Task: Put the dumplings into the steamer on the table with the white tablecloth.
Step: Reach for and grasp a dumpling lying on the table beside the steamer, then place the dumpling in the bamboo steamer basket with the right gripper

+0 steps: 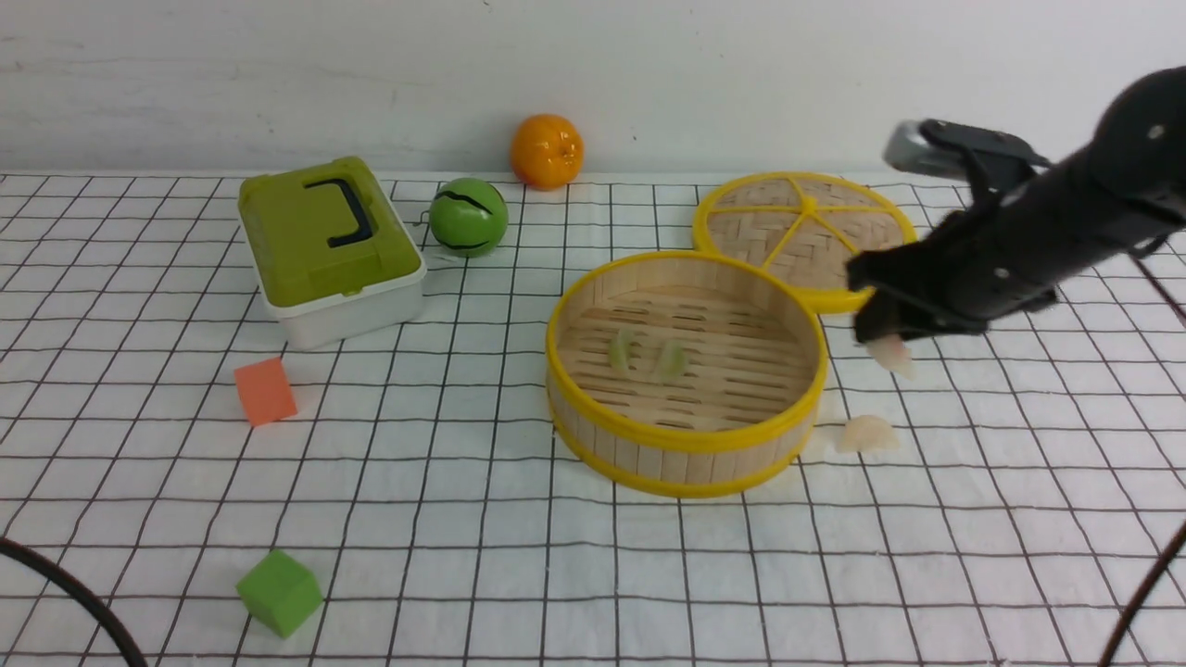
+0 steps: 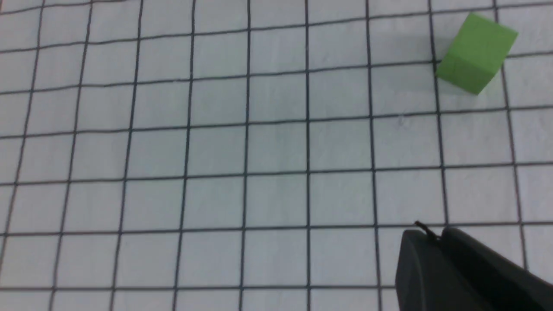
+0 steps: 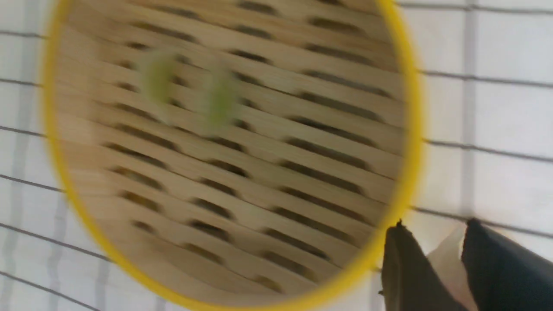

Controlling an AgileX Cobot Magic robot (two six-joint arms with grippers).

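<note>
One black arm, the right arm (image 1: 1047, 232), slants down from the right edge toward the table (image 1: 139, 519), wrist tilted so the right fingers (image 1: 878, 322) point downward just right of the steamer (image 1: 686, 445). They are closed part-way on a pale dumpling (image 1: 891, 354), which hangs from their tips clear of the white tablecloth (image 1: 463, 574). Another whitish dumpling (image 1: 866, 434) lies on the cloth below them, just beside the steamer's wall. Two green dumplings (image 1: 623, 352) rest side by side on its slatted floor. The left fingers (image 2: 421, 268) are pressed together holding nothing, over gridded cloth, well apart from a green cube (image 2: 475, 58)
</note>
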